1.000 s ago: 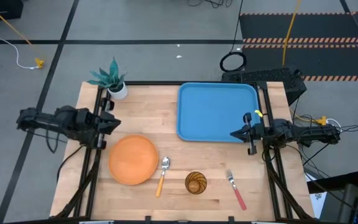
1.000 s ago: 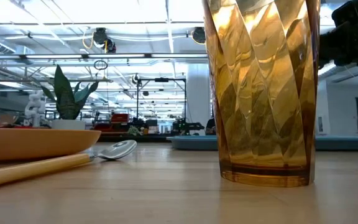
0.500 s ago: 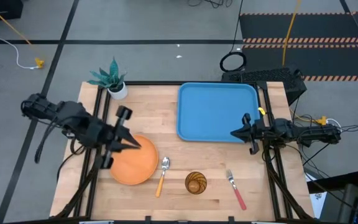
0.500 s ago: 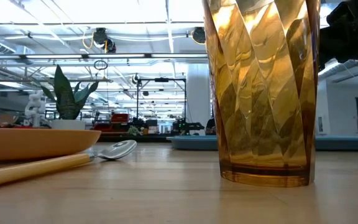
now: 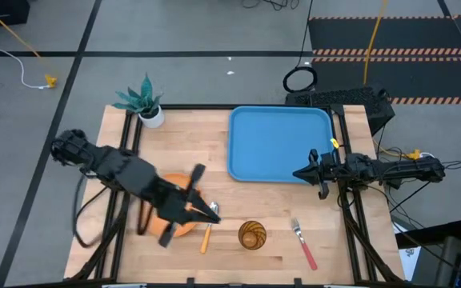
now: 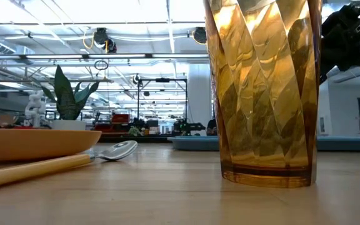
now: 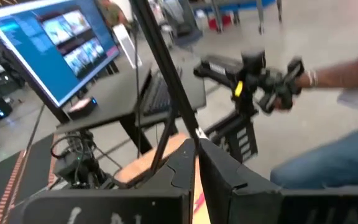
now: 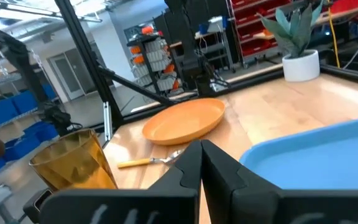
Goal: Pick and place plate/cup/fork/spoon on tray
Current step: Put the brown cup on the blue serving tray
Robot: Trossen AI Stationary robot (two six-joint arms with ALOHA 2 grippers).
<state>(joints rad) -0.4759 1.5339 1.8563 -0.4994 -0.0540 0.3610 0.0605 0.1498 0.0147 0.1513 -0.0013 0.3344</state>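
The orange plate [image 5: 171,227] lies flat at the near left, mostly hidden under my left arm. The spoon [image 5: 206,237] lies beside the plate's right edge. To the spoon's right, the amber cup [image 5: 252,234] stands upright and the red-handled fork [image 5: 303,244] lies flat. The blue tray [image 5: 278,144] rests at the far right. My left gripper [image 5: 213,213] is shut and empty above the spoon's bowl end, pointing toward the table's right. My right gripper [image 5: 296,171] is shut and empty by the tray's near right corner.
A white pot with a green plant [image 5: 144,104] stands at the far left corner. Dark frame rails run along both table sides. In the left wrist view, a person [image 7: 347,93] shows beyond the table's right side.
My left arm has swung from the table's left edge toward the right and the near edge. It has passed over the plate and ended above the spoon, its fingers still shut. The tableware has stayed where it was.
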